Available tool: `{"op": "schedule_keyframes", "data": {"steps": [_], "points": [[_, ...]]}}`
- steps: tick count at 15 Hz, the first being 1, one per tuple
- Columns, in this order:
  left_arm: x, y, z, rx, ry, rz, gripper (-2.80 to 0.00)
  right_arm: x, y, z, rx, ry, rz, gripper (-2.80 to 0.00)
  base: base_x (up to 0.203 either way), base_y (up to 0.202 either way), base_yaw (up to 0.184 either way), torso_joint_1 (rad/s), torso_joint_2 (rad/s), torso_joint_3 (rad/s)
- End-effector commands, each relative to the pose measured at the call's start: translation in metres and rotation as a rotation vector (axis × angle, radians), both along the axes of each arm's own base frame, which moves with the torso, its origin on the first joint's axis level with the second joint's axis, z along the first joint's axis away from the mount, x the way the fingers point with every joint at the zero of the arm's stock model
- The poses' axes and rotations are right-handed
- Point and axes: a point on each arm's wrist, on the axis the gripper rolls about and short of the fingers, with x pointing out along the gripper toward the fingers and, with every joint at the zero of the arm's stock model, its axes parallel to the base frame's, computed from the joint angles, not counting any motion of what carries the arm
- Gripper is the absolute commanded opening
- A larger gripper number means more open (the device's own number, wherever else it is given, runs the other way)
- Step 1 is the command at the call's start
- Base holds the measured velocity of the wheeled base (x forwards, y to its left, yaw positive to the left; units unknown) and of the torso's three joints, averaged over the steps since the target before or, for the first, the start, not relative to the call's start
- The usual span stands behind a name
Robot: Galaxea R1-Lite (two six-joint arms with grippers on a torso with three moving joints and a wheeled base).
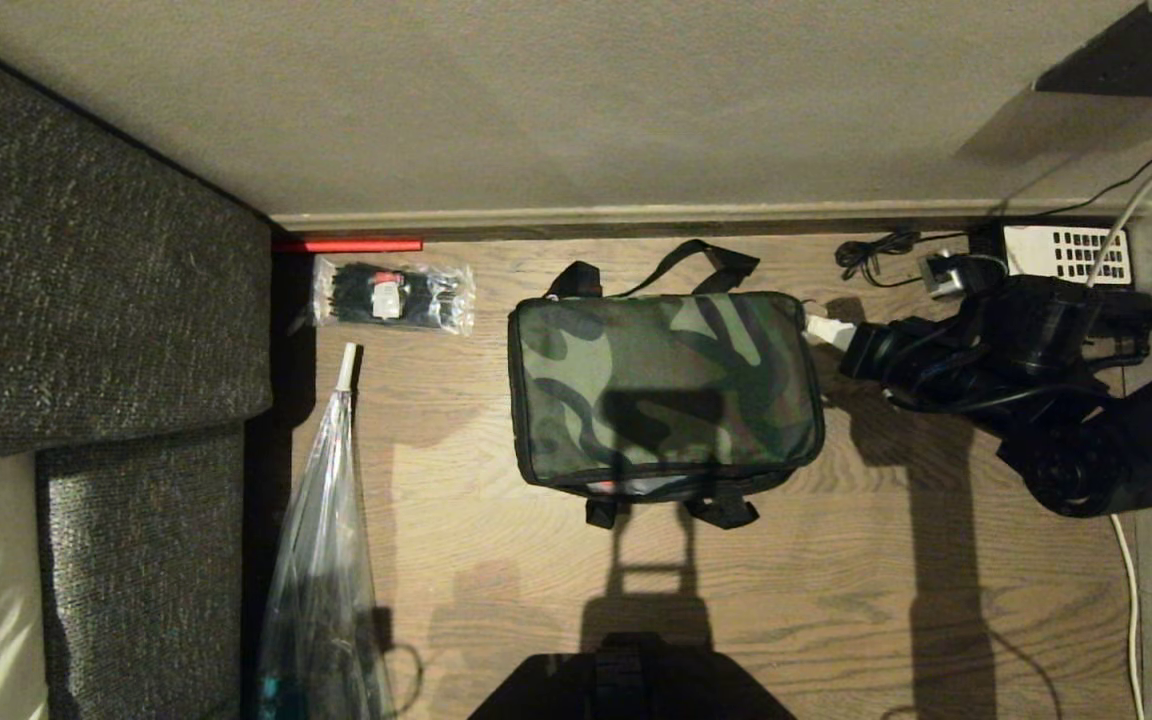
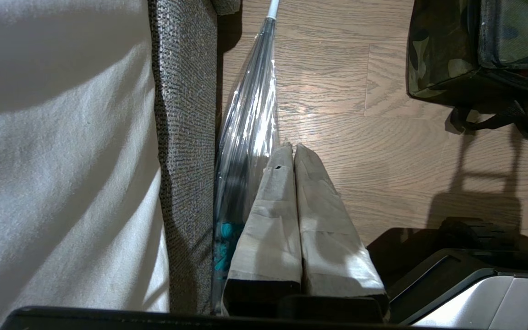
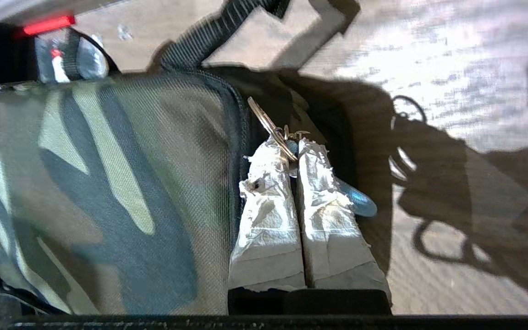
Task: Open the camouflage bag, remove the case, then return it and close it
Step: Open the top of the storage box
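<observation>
The camouflage bag (image 1: 666,395) sits on the wood floor with its lid down; a thin red sliver shows at its near edge. Its straps stick out at the far and near sides. My right gripper (image 1: 829,330) is at the bag's far right corner. In the right wrist view this gripper (image 3: 290,147) is shut on the metal zipper pull ring (image 3: 268,123), with a blue tag (image 3: 361,202) hanging beside its fingers and the bag (image 3: 108,183) right next to them. My left gripper (image 2: 291,149) hangs parked and shut on nothing, over the floor by the sofa. The case is hidden.
A dark grey sofa (image 1: 86,300) borders the left. A folded clear umbrella lies along it, and a clear packet of black zip ties (image 1: 394,295) rests near the wall. Cables and a white vented box (image 1: 1066,253) sit at the far right. My base (image 1: 636,680) is just below the bag.
</observation>
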Motion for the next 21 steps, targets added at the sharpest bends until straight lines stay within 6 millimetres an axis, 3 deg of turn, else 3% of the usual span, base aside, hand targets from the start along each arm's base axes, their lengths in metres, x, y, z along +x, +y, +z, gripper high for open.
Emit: {"op": "schedule_keyframes", "data": {"steps": [1,21], "points": [[0.000,0.000,0.000,0.000,0.000,0.001,-2.80,-0.004,0.000,0.008,0.003,-0.021,0.007,-2.80,0.000,0.000,0.000,0.000,0.00,0.000],[0.000,0.000,0.000,0.000,0.000,0.002,-2.80,0.013,-0.001,0.016,0.006,-0.119,-0.007,-2.80,0.000,0.000,0.000,0.000,0.00,0.000]]}}
